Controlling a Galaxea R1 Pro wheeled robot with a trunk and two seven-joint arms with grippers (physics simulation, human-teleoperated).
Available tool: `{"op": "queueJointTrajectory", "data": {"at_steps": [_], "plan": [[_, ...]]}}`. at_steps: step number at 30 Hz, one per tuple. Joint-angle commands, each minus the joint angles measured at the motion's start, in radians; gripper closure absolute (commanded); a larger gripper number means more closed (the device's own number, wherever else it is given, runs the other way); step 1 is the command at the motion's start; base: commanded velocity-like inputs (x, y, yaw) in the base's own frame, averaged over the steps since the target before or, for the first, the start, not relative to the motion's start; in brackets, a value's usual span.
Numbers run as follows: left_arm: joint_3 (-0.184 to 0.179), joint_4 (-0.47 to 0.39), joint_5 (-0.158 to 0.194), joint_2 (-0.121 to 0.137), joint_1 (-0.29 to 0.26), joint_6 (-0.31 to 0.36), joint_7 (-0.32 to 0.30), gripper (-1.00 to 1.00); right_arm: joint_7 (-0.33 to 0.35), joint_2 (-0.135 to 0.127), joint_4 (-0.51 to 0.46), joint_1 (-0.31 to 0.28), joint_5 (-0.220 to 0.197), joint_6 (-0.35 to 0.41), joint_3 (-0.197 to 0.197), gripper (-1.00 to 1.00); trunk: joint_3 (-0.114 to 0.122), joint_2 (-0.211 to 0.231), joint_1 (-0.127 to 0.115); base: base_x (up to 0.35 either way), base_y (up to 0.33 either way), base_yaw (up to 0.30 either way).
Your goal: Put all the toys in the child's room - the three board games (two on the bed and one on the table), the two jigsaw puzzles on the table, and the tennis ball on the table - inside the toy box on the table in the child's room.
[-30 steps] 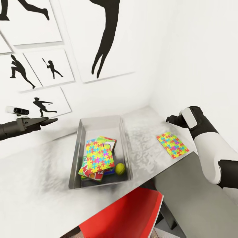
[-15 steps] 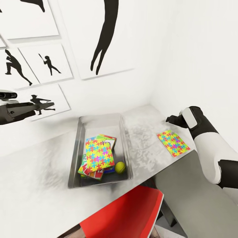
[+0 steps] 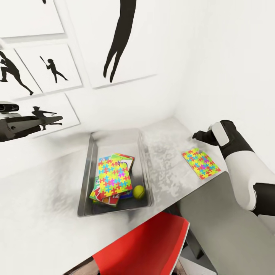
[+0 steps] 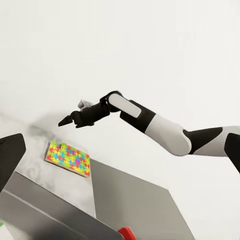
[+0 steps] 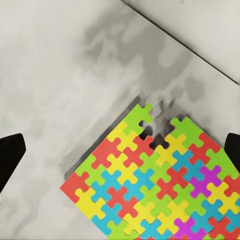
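The light grey toy box (image 3: 86, 173) stands on the speckled table (image 3: 42, 214). In it one jigsaw puzzle (image 3: 113, 175) lies on stacked board games (image 3: 104, 198), with the tennis ball (image 3: 138, 191) beside them. A second jigsaw puzzle (image 3: 200, 163) (image 5: 160, 185) (image 4: 67, 158) lies flat near the table's right end. My right gripper (image 3: 198, 135) (image 5: 121, 152) (image 4: 67, 121) hovers open over that puzzle's far edge, holding nothing. My left gripper (image 3: 51, 121) hangs open and empty above the table, left of the box.
A red chair (image 3: 149, 244) is pushed under the table's front edge. A lower dark grey cabinet top (image 3: 221, 217) adjoins the table on the right. White walls with black silhouette pictures (image 3: 118, 42) close off the corner behind.
My left gripper has risen and drawn back to the left, away from the toy box. The head view has shifted slightly. The right gripper holds over the puzzle.
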Motion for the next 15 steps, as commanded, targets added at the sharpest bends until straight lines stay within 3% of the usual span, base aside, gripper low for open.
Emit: {"op": "queueJointTrajectory", "data": {"at_steps": [1, 15], "plan": [[-0.001, 0.0, -0.001, 0.0, -0.001, 0.011, -0.004, -1.0, -0.009, 0.0, -0.001, -0.003, -0.011, 0.002, 0.0, -1.0, -0.003, -0.002, 0.0, 0.0, 0.0, 0.0], [-0.001, 0.0, 0.0, 0.0, -0.001, 0.011, -0.004, -1.0, -0.009, 0.0, -0.003, -0.02, -0.01, -0.001, 0.0, -1.0, -0.026, -0.002, 0.0, 0.0, 0.0, 0.0]]}}
